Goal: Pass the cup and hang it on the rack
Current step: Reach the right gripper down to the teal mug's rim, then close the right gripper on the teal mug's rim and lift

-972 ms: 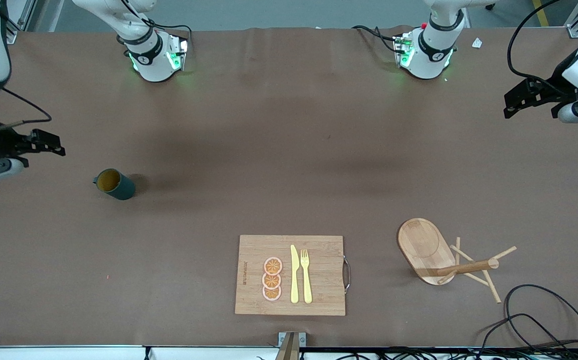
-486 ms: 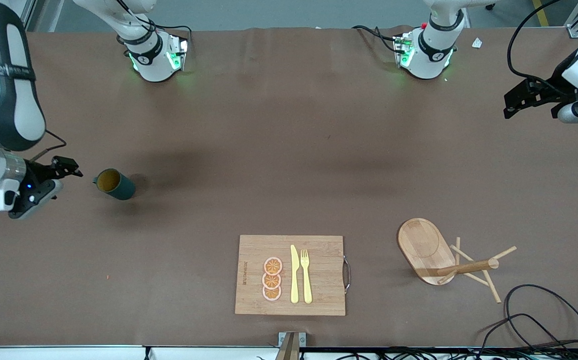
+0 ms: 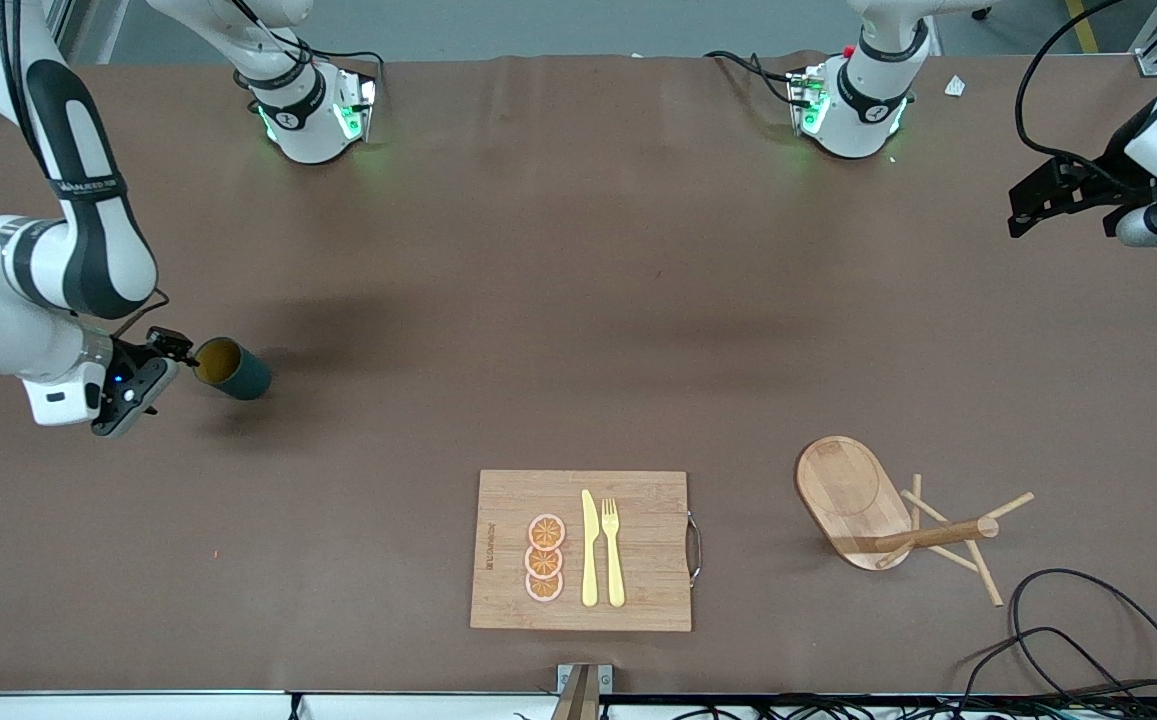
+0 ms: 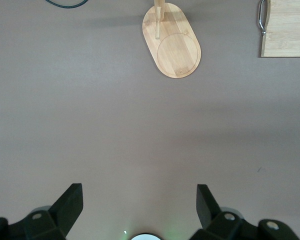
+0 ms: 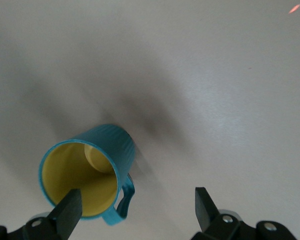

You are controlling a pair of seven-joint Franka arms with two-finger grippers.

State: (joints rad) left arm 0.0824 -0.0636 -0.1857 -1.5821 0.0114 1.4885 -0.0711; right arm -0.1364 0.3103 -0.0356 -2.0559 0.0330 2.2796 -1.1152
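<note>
The dark teal cup [image 3: 233, 369] with its yellowish inside stands mouth up toward the right arm's end of the table. My right gripper [image 3: 166, 356] is open just beside its rim. In the right wrist view the cup [image 5: 90, 165] sits close under the right gripper [image 5: 137, 206]. One finger [image 5: 70, 207] shows over the rim and the handle [image 5: 125, 197] lies between the jaws. The wooden rack [image 3: 878, 515] stands toward the left arm's end. Its oval base [image 4: 172, 45] shows in the left wrist view. My left gripper [image 3: 1023, 208] waits open [image 4: 137, 200] in the air over that end.
A bamboo cutting board [image 3: 583, 550] with a yellow knife, a fork and orange slices lies near the table's front edge; its corner [image 4: 287, 27] shows in the left wrist view. Black cables [image 3: 1088, 630] loop beside the rack. The arm bases [image 3: 313, 120] stand along the back edge.
The right arm has swung in from the table's end and come down, bringing its open gripper right up to the cup. The cup, rack and left arm have not moved.
</note>
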